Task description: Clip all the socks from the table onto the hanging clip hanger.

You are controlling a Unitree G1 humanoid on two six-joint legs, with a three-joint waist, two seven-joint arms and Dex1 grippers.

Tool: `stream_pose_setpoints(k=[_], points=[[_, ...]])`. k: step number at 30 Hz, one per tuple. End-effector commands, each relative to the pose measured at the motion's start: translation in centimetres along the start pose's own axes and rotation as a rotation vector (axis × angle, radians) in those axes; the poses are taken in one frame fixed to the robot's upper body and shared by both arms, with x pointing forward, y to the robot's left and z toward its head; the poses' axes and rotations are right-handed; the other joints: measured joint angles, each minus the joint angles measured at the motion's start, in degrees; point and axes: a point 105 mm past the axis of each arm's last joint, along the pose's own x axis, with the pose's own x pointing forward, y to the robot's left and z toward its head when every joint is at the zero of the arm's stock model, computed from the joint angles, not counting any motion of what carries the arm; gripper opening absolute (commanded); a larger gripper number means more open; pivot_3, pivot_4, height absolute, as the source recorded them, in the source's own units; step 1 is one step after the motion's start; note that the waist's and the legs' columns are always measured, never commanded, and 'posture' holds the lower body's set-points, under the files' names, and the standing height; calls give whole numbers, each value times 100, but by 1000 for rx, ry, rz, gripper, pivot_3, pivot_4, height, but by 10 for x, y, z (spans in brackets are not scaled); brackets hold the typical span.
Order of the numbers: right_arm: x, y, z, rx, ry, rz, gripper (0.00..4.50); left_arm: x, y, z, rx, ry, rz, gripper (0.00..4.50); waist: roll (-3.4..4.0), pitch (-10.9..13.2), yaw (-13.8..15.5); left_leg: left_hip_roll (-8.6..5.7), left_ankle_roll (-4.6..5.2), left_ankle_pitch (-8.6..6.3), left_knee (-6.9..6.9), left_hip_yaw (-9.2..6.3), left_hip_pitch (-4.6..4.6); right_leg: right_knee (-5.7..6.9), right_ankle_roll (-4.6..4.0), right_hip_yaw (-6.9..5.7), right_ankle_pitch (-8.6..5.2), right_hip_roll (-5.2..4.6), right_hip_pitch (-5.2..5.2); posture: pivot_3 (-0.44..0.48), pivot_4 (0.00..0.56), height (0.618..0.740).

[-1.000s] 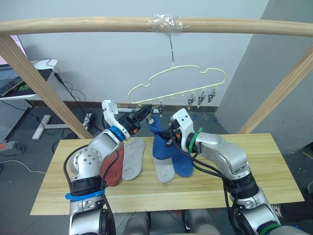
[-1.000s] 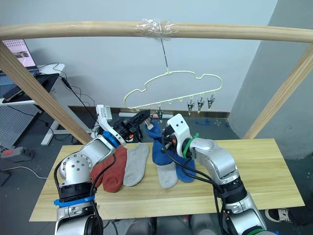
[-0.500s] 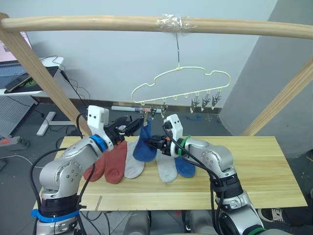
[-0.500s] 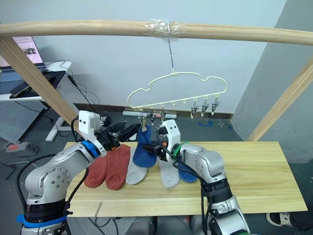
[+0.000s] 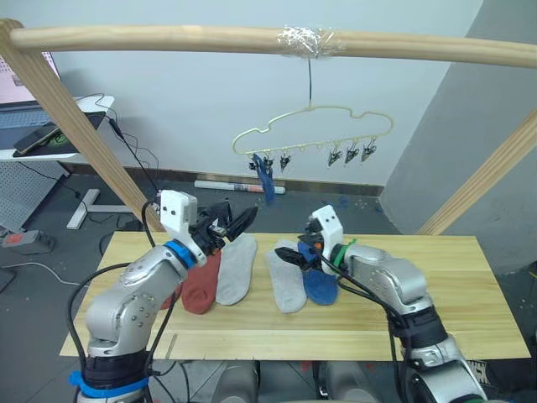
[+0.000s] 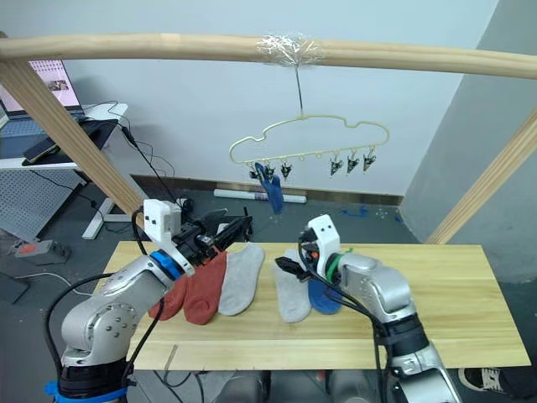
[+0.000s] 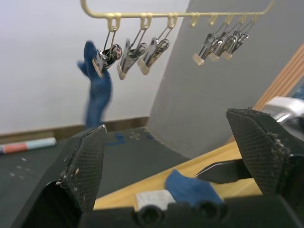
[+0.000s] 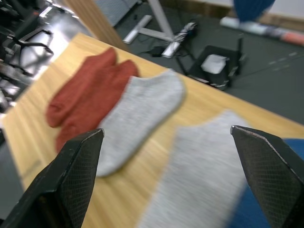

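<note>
This looks like a robotics lab or test room rather than a home. A bare pale wall [image 5: 168,101] meets a dark grey floor [image 6: 352,214] speckled with marks, and a plain wooden counter [image 5: 470,285] stands under a rough frame of thick wooden poles [image 5: 168,38], its joint wrapped in clear tape [image 5: 309,39]. To one side is a white adjustable desk [image 6: 80,113] with a screen [image 6: 54,84] on it, and loose black cables [image 5: 138,155] trail down from it to the floor. A grey partition [image 5: 453,126] closes off the other side.
</note>
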Motion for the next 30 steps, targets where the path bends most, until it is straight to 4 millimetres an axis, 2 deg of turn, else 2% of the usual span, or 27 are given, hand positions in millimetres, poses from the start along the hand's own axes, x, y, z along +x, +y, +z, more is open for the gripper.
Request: stream_pose_setpoints(k=[1, 4, 6, 10, 14, 19, 30], points=[[-19, 4, 23, -71, -90, 11, 4471, 10, -8, 8, 76, -69, -6, 4500, 0, 0, 4, 0, 0, 0, 0, -1, 0, 0, 0, -1, 0, 0, 1, -42, 146, 740], [-37, -1, 35, -117, -146, -27, 4500, 18, -18, 7, 101, -108, -29, 3942, 1, 0, 0, 0, 0, 0, 0, 0, 0, 0, 1, 0, 0, 0, 1, -61, 151, 740], [-51, -3, 43, -167, -181, -47, 4500, 23, -23, 6, 122, -127, -25, 3398, 1, 1, -4, 1, 0, 0, 0, 0, -2, -3, 1, -1, -1, 1, 1, -80, 154, 740], [-65, -5, 55, -216, -241, -75, 4500, 31, -25, 3, 159, -148, -4, 2176, 1, 1, -40, 0, 1, 0, 0, 1, -6, -5, 2, 0, -1, 0, 0, -97, 162, 740], [-69, -5, 62, -266, -294, -91, 4500, 43, -23, 2, 181, -168, 23, 2176, 1, 1, -56, -1, 1, 0, 4, 0, -6, -3, 2, -3, 0, 1, 2, -105, 163, 740], [-73, 8, 86, -281, -411, -39, 4500, 57, -13, -3, 173, -185, 81, 2176, 1, 1, -114, -1, 1, 0, 6, 1, -6, -3, 3, -3, 0, 1, 2, -115, 170, 740], [-81, 22, 104, -288, -507, 28, 4500, 73, 5, -6, 132, -237, 191, 2176, 1, 2, -147, -1, 2, 0, 7, -2, -9, -2, 4, -5, 0, 1, 2, -150, 179, 740]])
